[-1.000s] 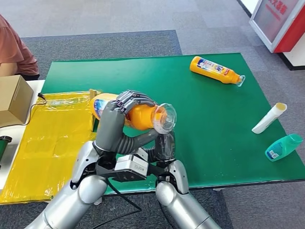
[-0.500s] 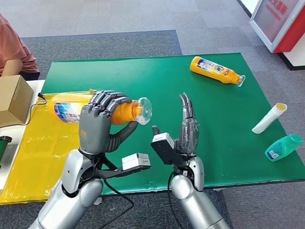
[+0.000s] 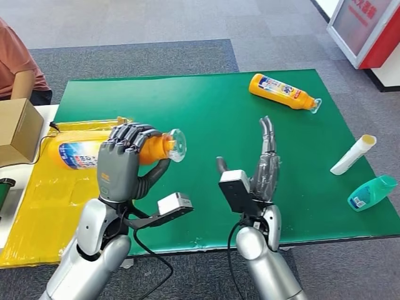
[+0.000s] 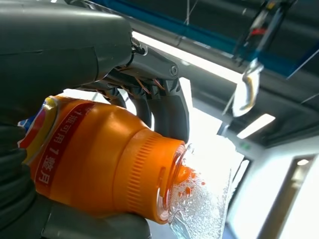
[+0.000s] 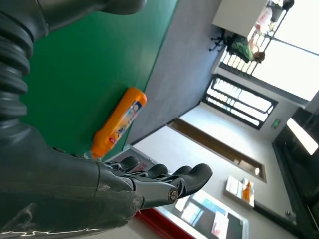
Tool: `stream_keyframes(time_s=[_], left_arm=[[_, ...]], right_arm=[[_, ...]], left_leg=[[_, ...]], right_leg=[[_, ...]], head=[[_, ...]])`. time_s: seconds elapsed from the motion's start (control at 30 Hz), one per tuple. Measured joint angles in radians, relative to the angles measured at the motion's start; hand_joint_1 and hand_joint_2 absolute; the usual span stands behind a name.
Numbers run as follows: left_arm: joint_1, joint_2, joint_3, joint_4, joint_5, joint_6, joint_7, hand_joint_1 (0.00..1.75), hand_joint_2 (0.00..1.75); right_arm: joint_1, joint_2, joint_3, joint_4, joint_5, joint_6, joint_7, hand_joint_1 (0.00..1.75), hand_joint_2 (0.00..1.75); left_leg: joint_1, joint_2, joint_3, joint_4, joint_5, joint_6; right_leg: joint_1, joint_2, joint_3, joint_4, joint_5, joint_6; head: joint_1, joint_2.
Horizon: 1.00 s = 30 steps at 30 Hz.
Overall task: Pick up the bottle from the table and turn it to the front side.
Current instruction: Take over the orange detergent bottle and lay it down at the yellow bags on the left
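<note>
My left hand [image 3: 122,161] grips an orange bottle [image 3: 77,152] with a clear cap [image 3: 177,145], held on its side above the left part of the green table [image 3: 212,119], cap pointing right. Up close, the left wrist view shows the orange bottle [image 4: 101,159] wrapped by the dark fingers [image 4: 165,104], foam inside its clear cap [image 4: 199,199]. Right of it my right hand [image 3: 264,165] stands raised and open, fingers straight up, holding nothing. In the right wrist view those fingers [image 5: 165,179] are stretched out flat.
A second orange bottle [image 3: 283,91] lies at the table's far right, also seen as the orange bottle [image 5: 118,122]. A white tube [image 3: 352,154] and a teal bottle [image 3: 372,192] lie near the right edge. Yellow sheet [image 3: 52,200] and cardboard box [image 3: 16,130] at left; a person's sleeve [image 3: 16,65] behind.
My right hand let go of the bottle's cap end and moved right, opening upright. My left hand carried the bottle leftward, over the yellow sheet's edge.
</note>
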Motion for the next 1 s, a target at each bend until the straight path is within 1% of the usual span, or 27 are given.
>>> stream_keyframes(time_s=[0.17,0.3,0.47,0.6,0.8,1.0], left_arm=[[0.039,0.022,0.084,0.105,-0.118,-0.046,0.058,1.75,1.75],[0.044,0.029,0.158,0.215,-0.140,-0.057,0.062,1.75,1.75],[0.049,0.029,0.214,0.309,-0.155,-0.056,0.064,1.75,1.75],[0.063,0.029,0.234,0.328,-0.179,-0.055,0.070,1.75,1.75],[0.067,0.030,0.256,0.360,-0.173,-0.064,0.063,1.75,1.75],[0.049,0.035,0.263,0.465,-0.164,-0.007,0.020,1.75,1.75]], right_arm=[[0.021,-0.014,-0.034,-0.171,-0.005,0.037,-0.018,0.00,1.75],[0.036,-0.024,-0.036,-0.302,-0.027,0.049,-0.025,0.00,1.75],[0.047,-0.046,-0.036,-0.425,-0.101,0.074,-0.042,0.00,1.75],[0.052,-0.056,-0.044,-0.472,-0.132,0.085,-0.048,0.00,1.75],[0.053,-0.057,-0.053,-0.498,-0.154,0.091,-0.068,0.00,1.75],[0.047,-0.058,-0.052,-0.503,-0.173,0.095,-0.081,0.00,1.75]], left_leg=[[0.000,0.000,0.000,0.000,0.000,0.000],[0.000,0.000,0.000,0.000,0.000,0.000],[0.000,0.000,0.000,0.000,0.000,0.000],[0.000,0.000,0.000,0.000,0.000,0.000],[0.000,0.000,0.000,0.000,0.000,0.000],[0.001,0.000,0.000,0.000,0.000,-0.001]], right_leg=[[0.000,0.000,-0.001,0.000,0.000,0.000],[0.000,0.000,-0.001,0.000,-0.001,-0.001],[0.000,0.000,0.000,0.000,-0.001,-0.001],[0.000,0.000,0.000,0.000,-0.001,-0.001],[0.000,0.000,-0.001,0.000,-0.001,-0.001],[0.000,0.000,0.000,0.000,-0.001,-0.001]], head=[[0.000,0.000],[0.000,0.000],[0.000,0.000],[0.000,0.000],[0.000,0.000],[0.000,0.000]])
